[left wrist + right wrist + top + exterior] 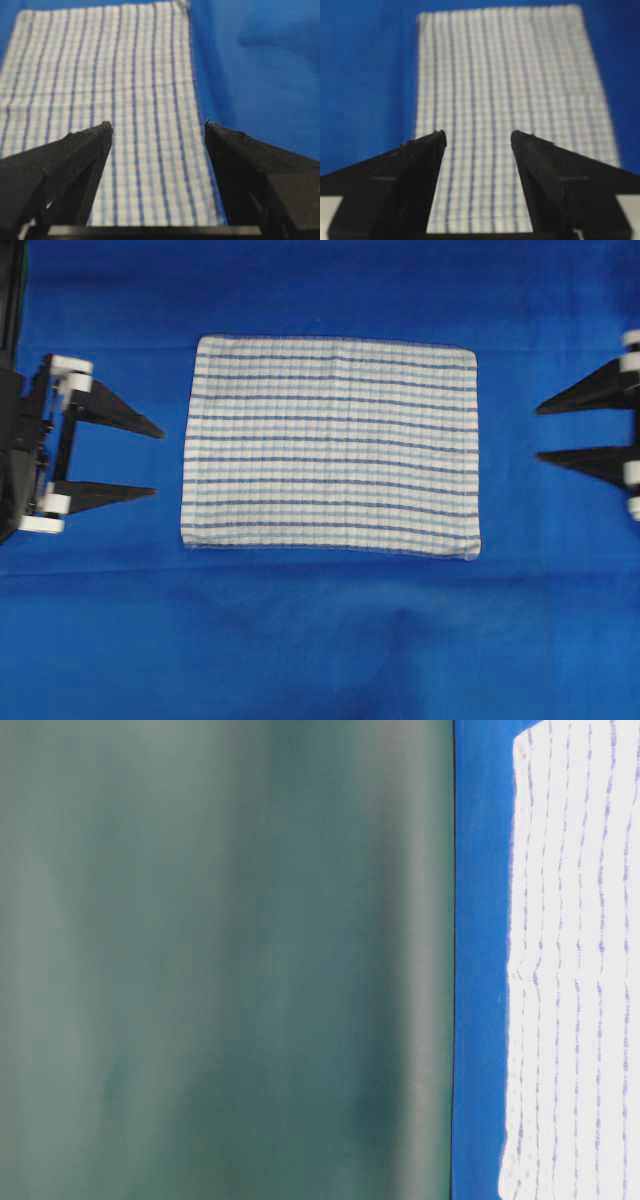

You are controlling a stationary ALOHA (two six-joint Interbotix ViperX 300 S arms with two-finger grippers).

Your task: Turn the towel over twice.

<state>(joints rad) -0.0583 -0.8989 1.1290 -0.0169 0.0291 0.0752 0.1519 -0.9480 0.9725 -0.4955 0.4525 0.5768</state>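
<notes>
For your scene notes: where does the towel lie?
In the overhead view the towel lies flat mid-table on the blue cloth, between both open claws.

The towel (332, 447) lies spread flat on the blue cloth. It is white with thin blue stripes. No corner seems lifted.

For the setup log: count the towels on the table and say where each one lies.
1. The towel lies flat at the middle of the blue table covering, between the open left end effector and the open right end effector, touching neither. Nothing appears hidden beneath it.
</notes>
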